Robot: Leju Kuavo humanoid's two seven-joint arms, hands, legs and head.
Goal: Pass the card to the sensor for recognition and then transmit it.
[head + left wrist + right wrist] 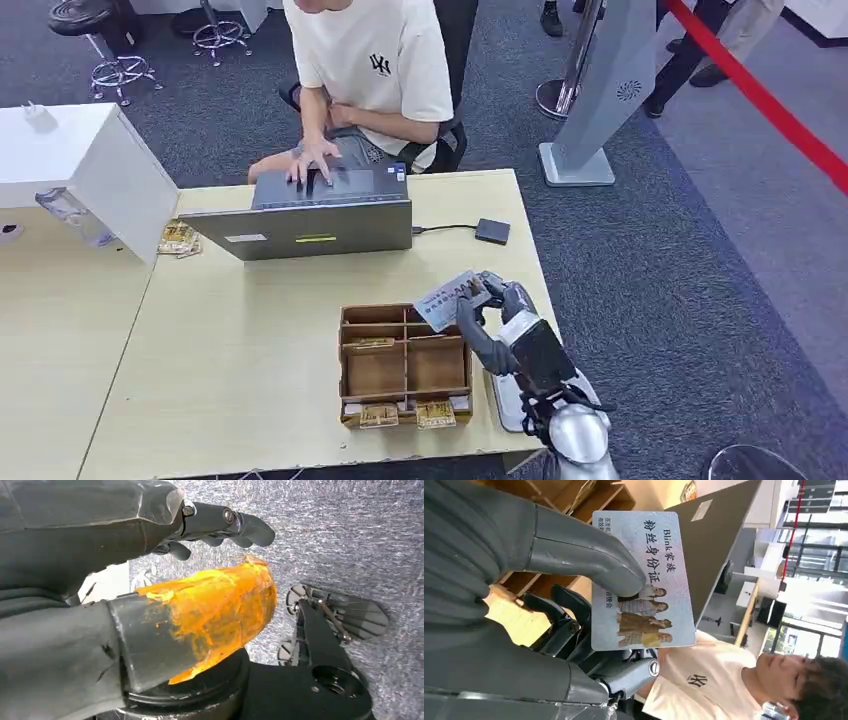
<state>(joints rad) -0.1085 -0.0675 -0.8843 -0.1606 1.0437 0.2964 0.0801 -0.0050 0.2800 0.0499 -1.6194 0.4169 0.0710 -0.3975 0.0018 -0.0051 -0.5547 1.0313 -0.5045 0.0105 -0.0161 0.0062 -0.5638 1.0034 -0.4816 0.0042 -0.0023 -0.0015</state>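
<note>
Right hand (pixel 497 318) around card (pixel 447 298)

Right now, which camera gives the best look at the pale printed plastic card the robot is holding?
The right wrist view: the pale printed plastic card is close, its print and photo legible, pinched by the right hand. The head view shows it small. The left wrist view faces the floor.
</note>
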